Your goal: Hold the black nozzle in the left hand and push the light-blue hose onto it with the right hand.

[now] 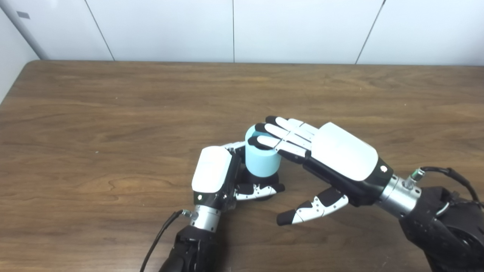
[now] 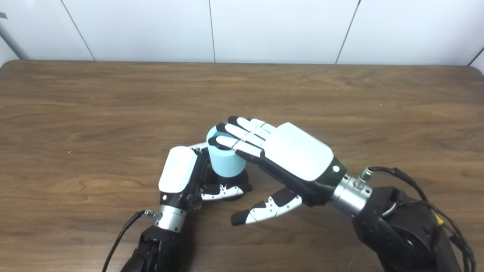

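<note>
The left hand (image 1: 213, 175), white-backed with black-tipped white fingers, is wrapped around the short black round nozzle (image 1: 261, 180), which stands upright on the brown wood-grain table (image 1: 113, 124) with the thumb crossing its front and the other fingers curling behind it. The right hand (image 1: 332, 156) lies flat and spread, palm down, its fingertips (image 1: 261, 141) resting on the top rim of the light-blue cylindrical hose piece (image 1: 261, 160), while its thumb hangs free below, touching nothing. That hose piece sits upright directly on top of the nozzle, just beside the left hand's back.
</note>
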Available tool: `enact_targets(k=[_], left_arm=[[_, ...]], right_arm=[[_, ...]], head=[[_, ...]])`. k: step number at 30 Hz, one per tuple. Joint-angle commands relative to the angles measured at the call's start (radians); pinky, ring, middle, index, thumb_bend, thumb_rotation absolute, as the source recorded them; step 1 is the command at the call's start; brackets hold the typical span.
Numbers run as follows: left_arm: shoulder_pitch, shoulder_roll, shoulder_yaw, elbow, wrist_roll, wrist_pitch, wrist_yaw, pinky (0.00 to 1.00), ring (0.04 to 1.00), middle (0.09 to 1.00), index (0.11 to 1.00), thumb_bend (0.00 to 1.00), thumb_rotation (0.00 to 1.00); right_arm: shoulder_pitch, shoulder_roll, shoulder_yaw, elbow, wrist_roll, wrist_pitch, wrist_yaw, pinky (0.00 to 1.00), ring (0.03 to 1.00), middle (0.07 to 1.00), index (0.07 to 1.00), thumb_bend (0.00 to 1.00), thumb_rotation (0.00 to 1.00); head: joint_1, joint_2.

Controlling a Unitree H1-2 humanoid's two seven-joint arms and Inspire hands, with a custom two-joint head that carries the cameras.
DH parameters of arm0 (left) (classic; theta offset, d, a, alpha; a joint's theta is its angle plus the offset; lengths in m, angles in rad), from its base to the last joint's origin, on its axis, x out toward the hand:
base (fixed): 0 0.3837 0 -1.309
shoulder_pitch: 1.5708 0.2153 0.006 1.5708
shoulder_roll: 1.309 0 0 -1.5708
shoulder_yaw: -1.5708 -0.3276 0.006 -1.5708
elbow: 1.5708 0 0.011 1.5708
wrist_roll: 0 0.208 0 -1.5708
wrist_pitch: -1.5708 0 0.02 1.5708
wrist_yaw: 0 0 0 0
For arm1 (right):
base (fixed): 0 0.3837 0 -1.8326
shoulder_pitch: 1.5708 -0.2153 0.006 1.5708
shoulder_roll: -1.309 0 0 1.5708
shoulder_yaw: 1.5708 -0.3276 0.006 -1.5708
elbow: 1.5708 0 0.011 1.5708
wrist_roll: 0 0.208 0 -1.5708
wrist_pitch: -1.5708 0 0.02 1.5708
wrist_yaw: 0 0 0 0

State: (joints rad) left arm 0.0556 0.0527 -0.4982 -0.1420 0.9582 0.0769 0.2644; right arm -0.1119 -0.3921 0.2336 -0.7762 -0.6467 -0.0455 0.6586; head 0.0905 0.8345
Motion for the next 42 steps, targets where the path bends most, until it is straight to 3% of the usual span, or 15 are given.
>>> enact_targets(k=[1,15,23,42], left_arm=[[0.084,-0.053,-0.058,0.083,0.005,0.024,-0.027,0.43,0.478,0.462,0.495,0.52,0.0],[0.083,-0.052,-0.061,0.081,0.015,0.028,-0.027,0.43,0.479,0.461,0.497,0.52,0.0],[0.084,-0.053,-0.062,0.076,0.019,0.034,-0.032,0.42,0.473,0.457,0.499,0.52,0.0],[0.087,-0.052,-0.062,0.066,0.037,0.044,-0.039,0.43,0.479,0.463,0.497,0.52,0.0]], right_arm=[[-0.011,-0.002,-0.011,-0.029,0.018,-0.006,-0.011,0.94,0.978,0.985,0.908,0.55,0.87],[-0.003,-0.005,0.001,-0.023,0.026,0.005,0.007,0.91,0.941,0.92,0.873,0.56,0.78],[-0.001,-0.035,0.026,0.011,-0.022,-0.033,0.025,0.94,0.936,0.905,0.859,0.57,0.74],[0.038,-0.05,0.055,0.067,-0.045,-0.046,0.008,0.91,0.936,0.906,0.88,0.56,0.74]], head=[[0.0,0.001],[0.002,0.007],[0.003,0.009],[0.005,0.013]])
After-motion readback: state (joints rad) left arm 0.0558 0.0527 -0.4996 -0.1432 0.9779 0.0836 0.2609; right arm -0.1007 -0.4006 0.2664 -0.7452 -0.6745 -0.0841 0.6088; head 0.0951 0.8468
